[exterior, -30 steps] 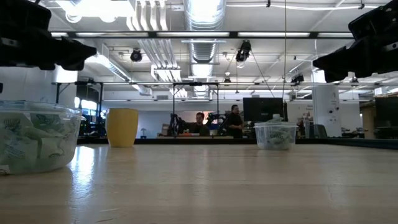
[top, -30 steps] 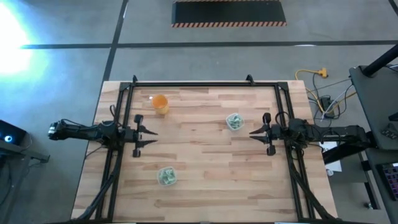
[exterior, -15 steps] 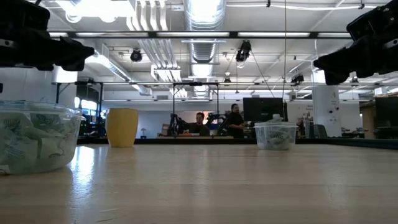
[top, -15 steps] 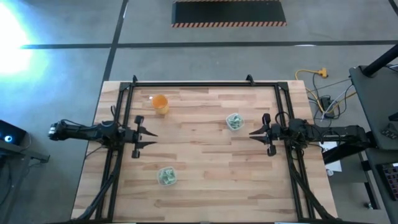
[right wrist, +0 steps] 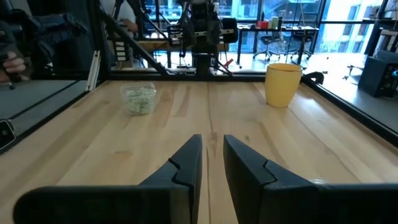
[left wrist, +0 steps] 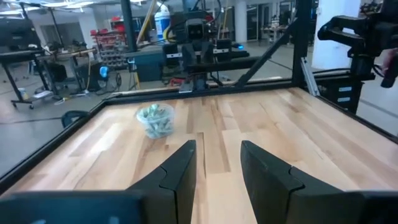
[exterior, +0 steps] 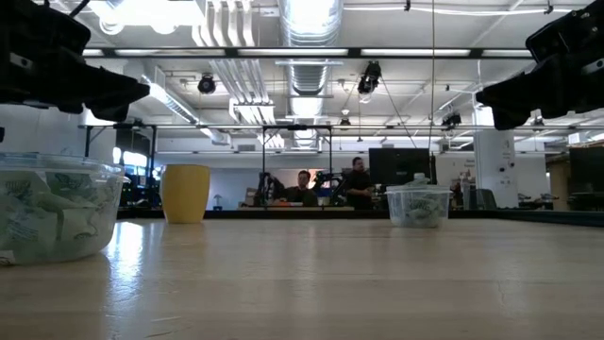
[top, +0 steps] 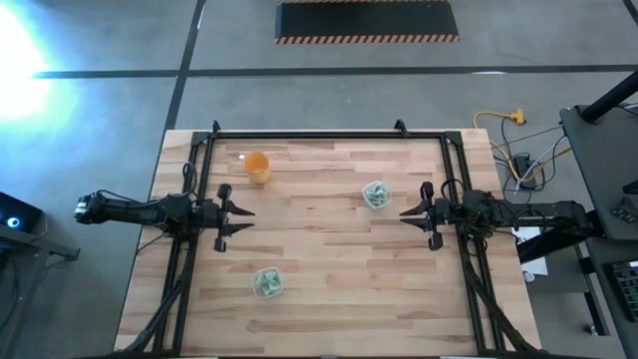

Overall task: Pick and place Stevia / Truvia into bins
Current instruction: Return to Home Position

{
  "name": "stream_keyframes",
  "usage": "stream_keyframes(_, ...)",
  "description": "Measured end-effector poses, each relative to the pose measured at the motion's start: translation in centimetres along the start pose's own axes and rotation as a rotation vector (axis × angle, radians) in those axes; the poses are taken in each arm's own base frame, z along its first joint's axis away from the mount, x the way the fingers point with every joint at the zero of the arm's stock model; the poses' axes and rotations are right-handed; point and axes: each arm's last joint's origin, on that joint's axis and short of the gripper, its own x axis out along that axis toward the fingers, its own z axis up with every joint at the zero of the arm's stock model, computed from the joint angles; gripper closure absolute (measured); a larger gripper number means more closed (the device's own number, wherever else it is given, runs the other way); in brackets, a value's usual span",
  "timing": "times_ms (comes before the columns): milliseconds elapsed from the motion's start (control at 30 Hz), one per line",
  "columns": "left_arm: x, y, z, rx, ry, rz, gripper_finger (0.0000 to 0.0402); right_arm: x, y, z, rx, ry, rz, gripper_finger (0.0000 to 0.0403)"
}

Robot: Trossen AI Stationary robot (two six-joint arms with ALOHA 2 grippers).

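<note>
Two clear bins hold pale green and white Stevia sachets. One bin [top: 376, 194] stands right of centre, near my right gripper [top: 405, 212]. The other bin [top: 266, 282] stands toward the near edge. Its sachets [exterior: 47, 219] show through its wall. My left gripper [left wrist: 217, 148] hangs level above the table's left side, open, with nothing between its fingers, pointing toward the right-hand bin [left wrist: 155, 119]. My right gripper [right wrist: 212, 142] hangs level at the right side, pointing toward the table's left edge. A narrow gap shows between its fingers, with nothing in it.
An orange cup [top: 257, 166] stands at the far left of the table. A black frame [top: 309, 135] runs along the table's far, left and right edges. Bare wood lies between the two grippers. People sit in the room beyond the far edge [exterior: 326, 187].
My left gripper has rolled a little about the line it points along, staying in place. Both bins and the orange cup stand where they were.
</note>
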Motion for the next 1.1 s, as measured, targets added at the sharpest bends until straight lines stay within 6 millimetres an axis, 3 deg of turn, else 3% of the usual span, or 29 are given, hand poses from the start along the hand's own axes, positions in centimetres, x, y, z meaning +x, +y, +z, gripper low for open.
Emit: stream_keyframes(1100,0.23,-0.05,-0.26,0.016,0.037,-0.005,0.0292,0.00,-0.01,0.01,-0.007,0.000,-0.002,0.0346)
